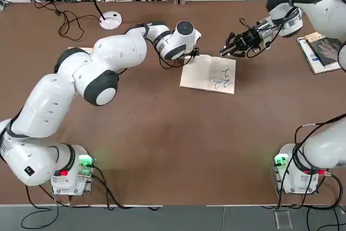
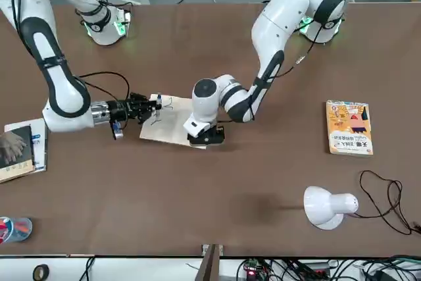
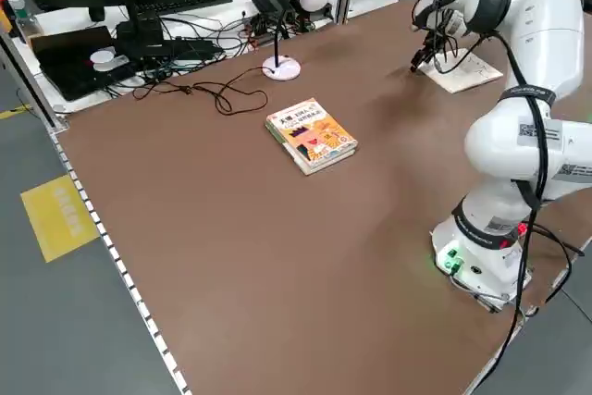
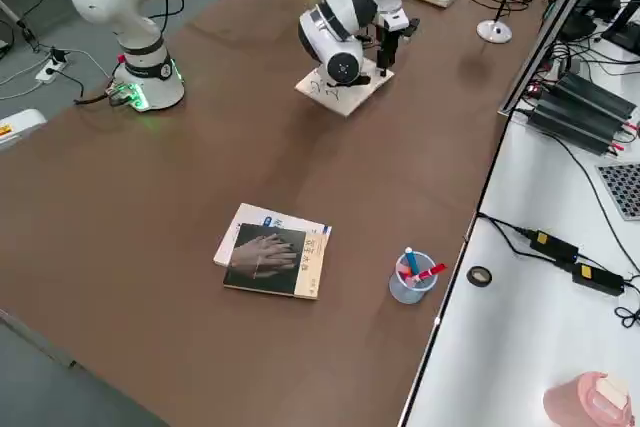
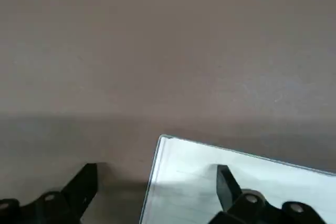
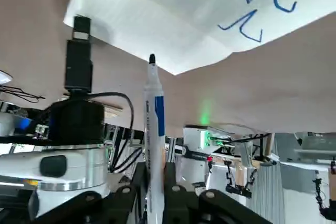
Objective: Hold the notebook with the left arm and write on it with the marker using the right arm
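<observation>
The cream-white notebook [image 1: 208, 74] lies open flat at mid-table, with blue scribbles [image 6: 268, 9] on its page. My left gripper [image 5: 155, 187] is down at its far left corner [image 1: 190, 53], open. One finger [image 5: 228, 184] stands over the page and the other over the bare table beside it. My right gripper [image 6: 152, 182] is shut on the white marker [image 6: 153, 114], which points its dark tip at the notebook's far right corner [image 1: 230, 50]. Whether the tip touches the page I cannot tell.
A yellow-orange book [image 2: 348, 127] lies on the left arm's side. A grey-covered book [image 1: 321, 51] lies at the right edge, with a clear cup of pens [image 4: 410, 277] beyond it. A white lamp [image 2: 325, 207] and cables sit along the far edge.
</observation>
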